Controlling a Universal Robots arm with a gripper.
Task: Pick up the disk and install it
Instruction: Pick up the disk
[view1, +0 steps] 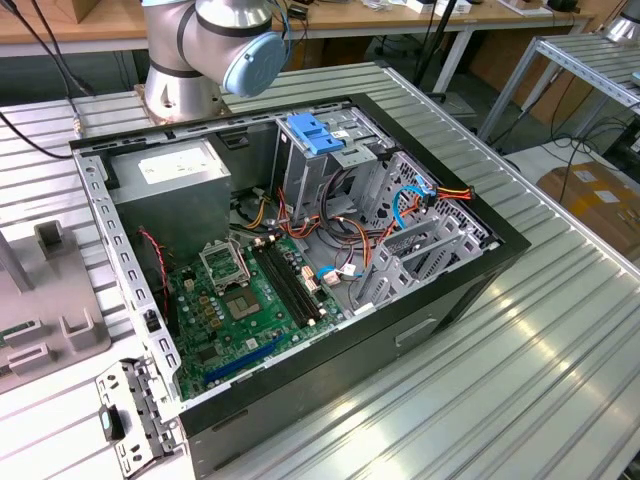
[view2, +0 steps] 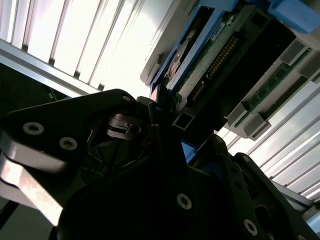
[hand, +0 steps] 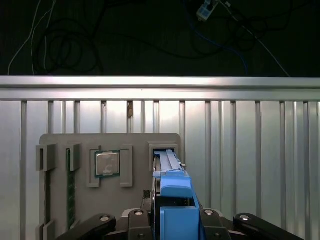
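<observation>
At the grey rack on the table, in the first wrist view, the tool grips the disk by its blue frame. The grasp looks made; installing into the open computer case, centre of the exterior view, remains.

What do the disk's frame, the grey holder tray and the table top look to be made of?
The disk: its frame looks like moulded blue plastic, smooth with a soft sheen. The grey holder tray: matte, uniform grey, probably plastic, though painted metal is possible. The table top: ribbed bright metal, likely aluminium, with strong glare.
</observation>
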